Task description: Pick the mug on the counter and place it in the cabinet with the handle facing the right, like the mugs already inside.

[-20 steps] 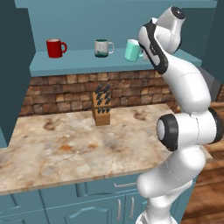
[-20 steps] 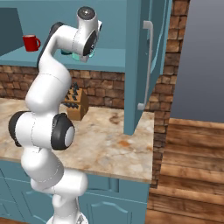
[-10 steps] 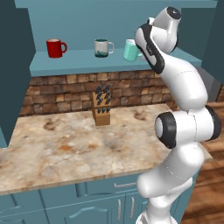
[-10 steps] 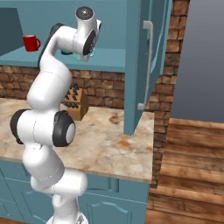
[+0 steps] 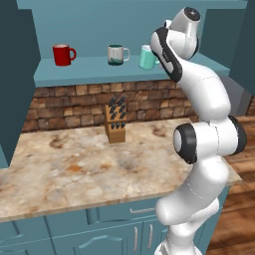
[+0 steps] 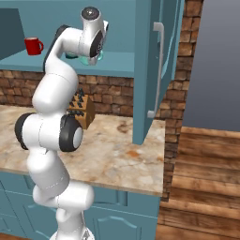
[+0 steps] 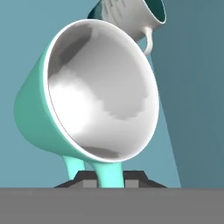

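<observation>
The end effector (image 7: 109,180) grips the mint-green mug (image 7: 92,96) by its handle (image 7: 107,173) at the cabinet shelf (image 5: 89,67), just beside the grey green-banded mug (image 5: 116,54).

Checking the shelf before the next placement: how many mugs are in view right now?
3. The red mug stands at the shelf's left, the pale grey mug in the middle, and the mint-green mug at the right, beside the arm, its handle between the fingers.
</observation>
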